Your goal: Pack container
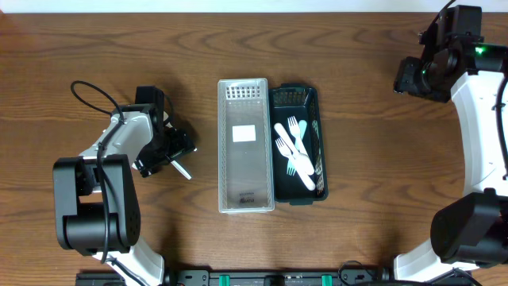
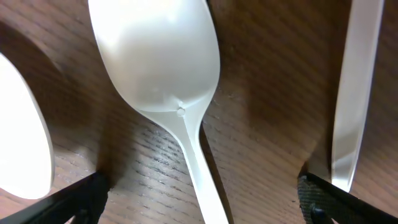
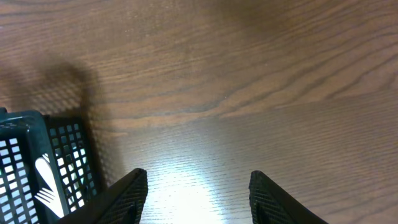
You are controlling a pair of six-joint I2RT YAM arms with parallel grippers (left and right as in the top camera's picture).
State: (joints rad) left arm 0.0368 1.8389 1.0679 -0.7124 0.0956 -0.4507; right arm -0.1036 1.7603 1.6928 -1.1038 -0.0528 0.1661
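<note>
Left gripper (image 1: pixel 168 149): wide, straddling spoon (image 2: pixel 155 56) near worktop's left edge, so I can pinch it.
Right gripper (image 3: pixel 196 193): part open, empty, parked far-right corner, out of my way.

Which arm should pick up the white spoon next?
Left. The open left gripper hangs right over the spoon, straddling its handle. The right gripper is far away, over the table beyond the dark basket.
</note>
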